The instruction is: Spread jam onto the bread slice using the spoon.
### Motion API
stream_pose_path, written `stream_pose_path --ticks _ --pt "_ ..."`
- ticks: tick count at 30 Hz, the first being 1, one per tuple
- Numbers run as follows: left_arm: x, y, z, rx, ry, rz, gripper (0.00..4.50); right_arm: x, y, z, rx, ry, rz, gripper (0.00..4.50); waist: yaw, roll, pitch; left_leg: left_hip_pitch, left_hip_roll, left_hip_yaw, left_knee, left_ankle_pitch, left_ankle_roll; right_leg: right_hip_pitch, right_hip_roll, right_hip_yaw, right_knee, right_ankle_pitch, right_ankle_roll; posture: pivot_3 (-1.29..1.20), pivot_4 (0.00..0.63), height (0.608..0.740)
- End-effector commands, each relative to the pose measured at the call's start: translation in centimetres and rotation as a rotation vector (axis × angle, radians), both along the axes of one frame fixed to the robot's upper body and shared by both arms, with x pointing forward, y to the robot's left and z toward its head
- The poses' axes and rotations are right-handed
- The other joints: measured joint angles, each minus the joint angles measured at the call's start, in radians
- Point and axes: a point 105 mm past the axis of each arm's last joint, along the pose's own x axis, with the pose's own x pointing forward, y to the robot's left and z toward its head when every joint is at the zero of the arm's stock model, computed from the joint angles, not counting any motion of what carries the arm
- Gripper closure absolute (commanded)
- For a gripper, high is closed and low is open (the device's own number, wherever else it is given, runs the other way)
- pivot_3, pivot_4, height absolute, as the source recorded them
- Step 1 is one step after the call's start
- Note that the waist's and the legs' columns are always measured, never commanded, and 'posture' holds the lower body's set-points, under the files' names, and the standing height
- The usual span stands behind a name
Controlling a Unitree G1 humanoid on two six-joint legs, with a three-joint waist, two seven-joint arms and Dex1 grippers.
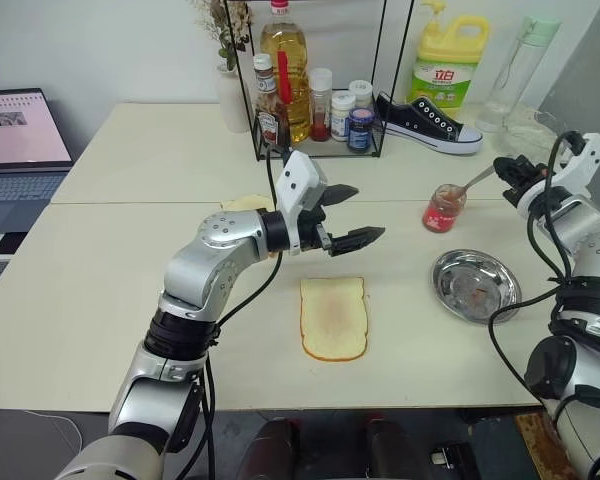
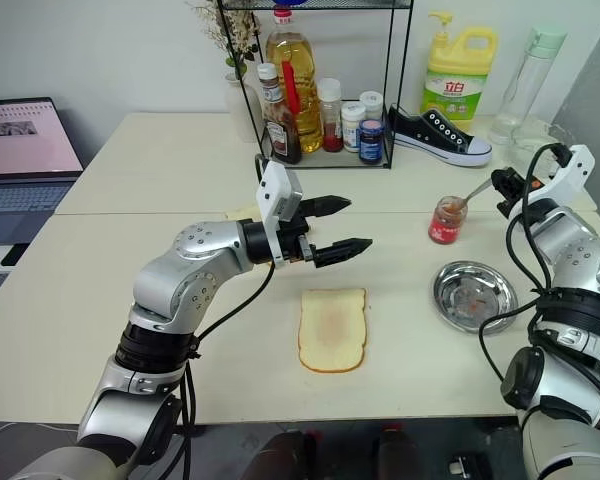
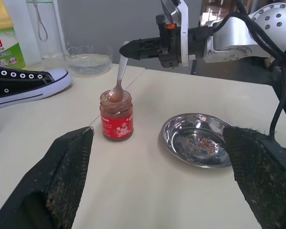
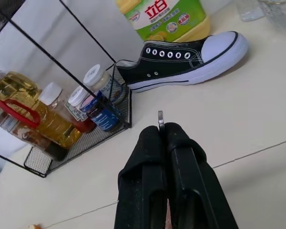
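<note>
The bread slice (image 1: 333, 318) lies flat on the table in front of me. My left gripper (image 1: 370, 211) hovers open above and behind it, pointing right, with nothing between its fingers. A small glass jar of red jam (image 1: 443, 210) stands to the right. The spoon (image 1: 477, 180) leans out of the jar with its bowl down in the jam (image 3: 116, 98). My right gripper (image 3: 126, 49) is shut on the spoon's handle end, right of the jar. The tip of the handle (image 4: 160, 117) pokes out between the shut fingers.
A round steel dish (image 1: 440, 272) with red smears sits near the jar, right of the bread. At the back stand a wire rack (image 1: 315, 140) of bottles, a black sneaker (image 1: 430, 124) and a yellow detergent bottle (image 1: 448, 55). A laptop (image 1: 15, 140) is at far left.
</note>
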Motion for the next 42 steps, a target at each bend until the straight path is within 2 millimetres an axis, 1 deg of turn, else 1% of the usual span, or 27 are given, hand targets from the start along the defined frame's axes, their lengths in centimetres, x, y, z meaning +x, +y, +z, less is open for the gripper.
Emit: stream_pose_path --ticks 1,5,7,13,14,16,18,21,29,32,37,40,42 --pt "-0.2 -0.1 1.4 -0.015 -0.059 -0.015 0.00 -0.4 -0.8 2.9 0.089 -0.089 -0.027 4.47 0.000 0.000 0.000 0.000 0.000 0.000 0.000 0.000 0.000 0.000 0.000 0.000 0.000 0.000 0.000 0.00 0.150 0.740" --pt "-0.1 0.1 1.5 -0.015 -0.062 -0.010 0.00 -0.6 -1.0 2.6 0.078 -0.079 -0.035 4.47 -0.001 0.000 0.000 0.000 0.000 0.000 0.000 0.000 0.000 0.000 0.000 0.000 0.001 0.000 0.000 0.00 0.150 0.740" --pt "-0.1 0.2 1.4 -0.013 -0.062 -0.009 0.00 -0.7 -0.7 2.6 0.027 -0.078 -0.028 4.47 -0.001 0.000 0.000 0.000 0.000 0.001 0.000 0.000 0.001 -0.001 0.000 0.000 0.002 0.000 0.000 0.00 0.150 0.740" --pt "-0.1 0.2 1.3 -0.013 -0.062 -0.010 0.00 -0.7 -0.2 3.0 -0.030 -0.090 -0.010 4.47 -0.001 0.000 0.000 0.000 0.000 0.001 0.000 0.000 0.002 -0.002 0.000 0.000 0.005 0.000 0.000 0.00 0.150 0.740" --pt "-0.2 0.2 1.3 -0.013 -0.062 -0.010 0.00 -0.7 0.1 3.0 -0.103 -0.094 0.002 4.47 -0.001 0.000 0.000 0.001 0.000 0.001 0.000 0.000 0.003 -0.002 0.000 0.001 0.005 0.000 0.000 0.00 0.150 0.740" --pt "-0.2 0.2 1.3 -0.014 -0.062 -0.009 0.00 -0.8 1.5 3.1 -0.310 -0.115 0.044 4.47 -0.002 0.000 0.000 0.001 0.000 0.001 0.000 0.000 0.003 -0.002 0.000 0.000 0.006 0.000 0.000 0.00 0.150 0.740" --pt "-0.3 0.2 1.3 -0.014 -0.062 -0.008 0.00 -1.0 2.6 2.9 -0.437 -0.131 0.084 4.47 -0.003 0.000 0.000 0.001 0.000 0.001 0.000 0.000 0.003 -0.002 0.001 0.000 0.006 0.000 0.000 0.00 0.150 0.740" --pt "-0.3 0.2 1.3 -0.014 -0.061 -0.008 0.00 -0.9 3.3 2.7 -0.511 -0.149 0.104 4.47 -0.004 0.000 0.000 0.001 0.000 0.001 0.001 0.000 0.003 -0.003 0.001 0.001 0.007 0.000 0.000 0.00 0.150 0.740" --pt "-0.4 0.3 1.3 -0.016 -0.059 -0.004 0.00 -0.5 4.1 2.1 -0.680 -0.169 0.114 4.47 -0.003 0.000 0.000 0.001 0.000 0.001 0.001 0.001 0.002 -0.004 0.001 0.000 0.009 0.000 0.000 0.00 0.150 0.740" --pt "-0.4 0.3 1.3 -0.019 -0.059 -0.005 0.00 -0.2 4.5 1.5 -0.756 -0.169 0.125 4.47 -0.003 0.000 0.000 0.001 0.000 0.001 0.001 0.001 0.002 -0.004 0.001 0.001 0.009 0.000 0.000 0.00 0.150 0.740" --pt "-0.3 0.2 1.4 -0.021 -0.062 -0.005 0.00 0.4 4.9 -0.1 -0.764 -0.136 0.142 4.47 -0.003 0.000 0.000 0.001 0.000 0.001 0.001 0.002 0.001 -0.004 0.001 0.000 0.011 0.000 0.000 0.00 0.150 0.740" --pt "-0.3 0.3 1.4 -0.021 -0.063 -0.004 0.00 0.6 4.9 -0.7 -0.728 -0.110 0.149 4.47 -0.003 0.000 0.000 0.001 0.000 0.001 0.001 0.002 0.001 -0.005 0.001 0.001 0.011 0.000 0.000 0.00 0.150 0.740" --pt "-0.3 0.3 1.4 -0.020 -0.062 -0.002 0.00 0.8 4.9 -0.9 -0.667 -0.097 0.148 4.47 -0.004 0.000 0.000 0.001 0.000 0.000 0.001 0.002 0.001 -0.005 0.001 0.001 0.012 0.000 0.000 0.00 0.150 0.740"
